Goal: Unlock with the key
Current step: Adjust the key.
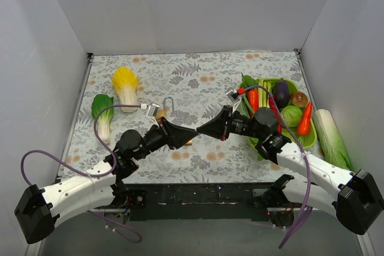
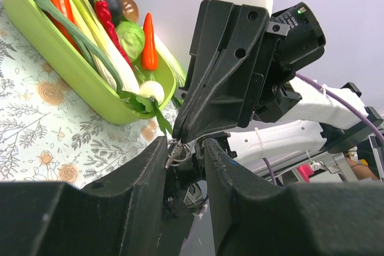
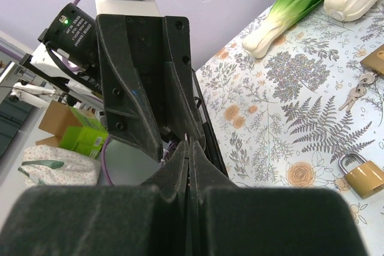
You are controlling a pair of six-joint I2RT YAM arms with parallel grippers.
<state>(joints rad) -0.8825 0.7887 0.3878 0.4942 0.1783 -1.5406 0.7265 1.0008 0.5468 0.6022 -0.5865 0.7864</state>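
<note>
From above, the left gripper (image 1: 191,132) and the right gripper (image 1: 201,129) meet tip to tip over the middle of the flowered cloth (image 1: 198,82). A padlock (image 1: 168,108) lies on the cloth just beyond the left gripper, apart from both. The green tray (image 1: 309,141) of vegetables sits off to the right.

In the left wrist view, the left fingers (image 2: 144,172) stand a narrow gap apart. The pointed tip of the right gripper comes down right at that gap. A small silvery key (image 2: 176,151) sits there, against the inside of one left finger and touching the right tip. Whether either gripper really pinches it, I cannot tell.

In the right wrist view, the right fingers (image 3: 180,172) are pressed flat together with no gap showing. Their tip is nosed in between the left gripper's fingers. The brass padlock (image 3: 362,177) lies on the cloth to the right, with loose keys (image 3: 354,92) lying farther along.
</note>
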